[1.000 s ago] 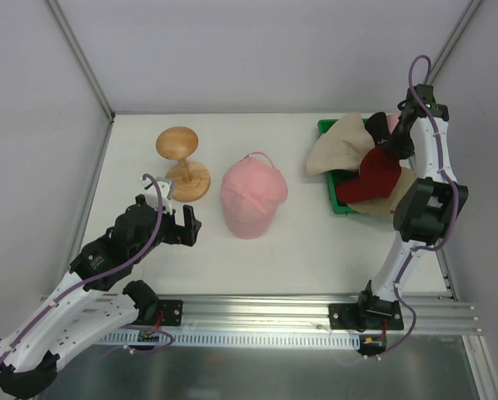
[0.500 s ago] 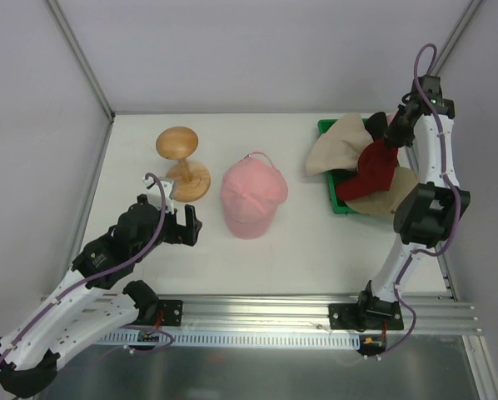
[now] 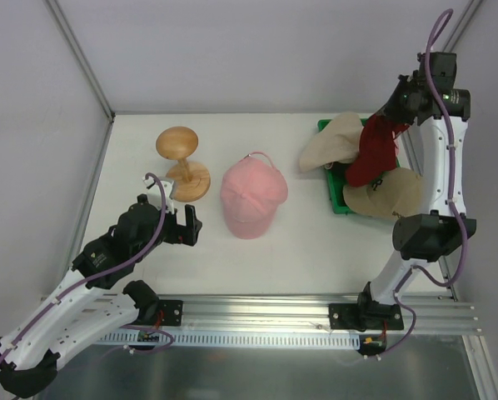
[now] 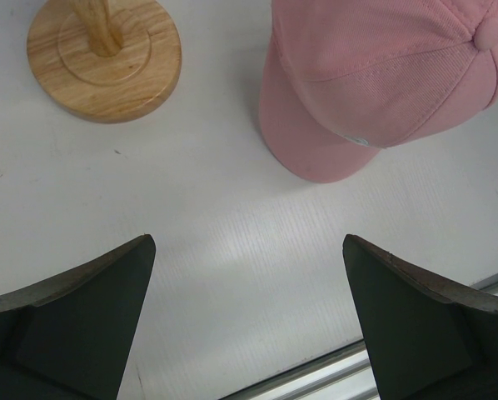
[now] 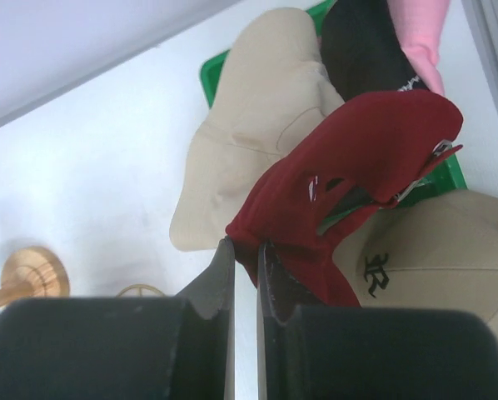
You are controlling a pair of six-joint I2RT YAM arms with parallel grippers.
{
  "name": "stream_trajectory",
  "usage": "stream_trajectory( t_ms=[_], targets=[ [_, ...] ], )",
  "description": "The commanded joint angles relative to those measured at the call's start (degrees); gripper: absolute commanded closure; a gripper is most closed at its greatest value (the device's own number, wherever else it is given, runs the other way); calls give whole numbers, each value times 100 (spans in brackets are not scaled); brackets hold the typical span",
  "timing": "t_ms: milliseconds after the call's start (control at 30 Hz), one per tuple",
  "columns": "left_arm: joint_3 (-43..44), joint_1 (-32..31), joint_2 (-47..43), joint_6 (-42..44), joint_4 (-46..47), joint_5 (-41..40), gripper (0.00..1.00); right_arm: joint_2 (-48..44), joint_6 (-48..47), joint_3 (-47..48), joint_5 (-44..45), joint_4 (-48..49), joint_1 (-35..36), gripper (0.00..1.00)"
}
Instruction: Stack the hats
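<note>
My right gripper [image 3: 388,117] is shut on the edge of the red cap [image 3: 374,154] and holds it hanging above the green tray [image 3: 330,179]; in the right wrist view the fingers [image 5: 224,271] pinch the red cap [image 5: 349,183]. Under it lie the tan cap [image 3: 386,193], the cream bucket hat [image 3: 328,143], and, in the right wrist view, the black hat [image 5: 361,50] and a pink hat [image 5: 420,33]. Another pink cap [image 3: 251,198] sits on a stand at the table's middle. My left gripper [image 3: 182,227] is open and empty, left of that pink cap [image 4: 374,75].
A mushroom-shaped wooden stand [image 3: 181,162] stands at the back left, its base in the left wrist view [image 4: 103,58]. A gold wire stand [image 5: 141,292] shows partly in the right wrist view. A metal rail [image 3: 257,310] runs along the near edge.
My right gripper has risen with the red cap, lifting it off the pile in the tray and uncovering the tan cap. The left arm has not moved.
</note>
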Motion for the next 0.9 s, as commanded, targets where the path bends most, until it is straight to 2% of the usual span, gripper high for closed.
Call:
stream_trajectory(
  t_ms=[0,133,367,867],
  targets=[
    [-17,-30,-45,58,165,55,2,-318,-98,270,-561,102,-1,99],
    [-17,-30,-62,58,165,37,1,-195,-2,515,-897,121,16,100],
    [-34,-30,-71,58,156,37,1,-335,130,603,-932,191,148,100],
    [-17,-30,34,58,165,72,1,-1038,271,94,-1082,323,376,100]
  ],
)
